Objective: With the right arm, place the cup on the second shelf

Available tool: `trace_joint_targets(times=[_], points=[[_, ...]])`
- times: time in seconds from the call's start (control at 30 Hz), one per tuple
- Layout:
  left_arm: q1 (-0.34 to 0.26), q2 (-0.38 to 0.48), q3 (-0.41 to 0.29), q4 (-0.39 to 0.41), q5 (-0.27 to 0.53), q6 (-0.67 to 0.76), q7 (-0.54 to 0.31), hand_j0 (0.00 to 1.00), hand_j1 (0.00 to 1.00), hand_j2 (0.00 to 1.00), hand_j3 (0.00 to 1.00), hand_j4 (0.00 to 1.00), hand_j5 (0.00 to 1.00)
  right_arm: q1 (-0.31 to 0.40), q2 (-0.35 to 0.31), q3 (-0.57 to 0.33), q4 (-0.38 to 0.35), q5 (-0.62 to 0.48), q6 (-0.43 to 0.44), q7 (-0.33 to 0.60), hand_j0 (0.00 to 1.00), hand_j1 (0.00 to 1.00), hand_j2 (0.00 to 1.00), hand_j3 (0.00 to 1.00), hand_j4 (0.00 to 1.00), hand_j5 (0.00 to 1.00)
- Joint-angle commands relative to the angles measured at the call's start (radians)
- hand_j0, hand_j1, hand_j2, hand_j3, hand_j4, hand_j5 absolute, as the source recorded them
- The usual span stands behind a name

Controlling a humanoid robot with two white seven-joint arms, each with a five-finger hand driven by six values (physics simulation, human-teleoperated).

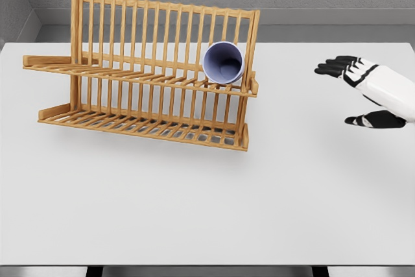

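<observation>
The cup (224,63) lies on its side on the rack's (149,82) upper shelf; at three o'clock, the right hand (366,92) hovers, fingers (334,66) released.

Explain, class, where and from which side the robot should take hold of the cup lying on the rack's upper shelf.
The cup lies on its side on the upper shelf of the wooden rack, its open mouth facing the camera. Probably best to grip across its round side wall near the rim, coming from the right, where the open right hand is; the rack's back slats block the far side.
</observation>
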Motion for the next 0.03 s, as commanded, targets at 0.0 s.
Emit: trace_joint_targets(times=[0.0], points=[[0.000, 0.000, 0.000, 0.000, 0.002, 0.000, -0.001, 1.00, 1.00, 1.00, 1.00, 1.00, 1.00, 0.000, 0.004, 0.017, 0.000, -0.005, 0.003, -0.001, 1.00, 1.00, 1.00, 1.00, 1.00, 1.00]])
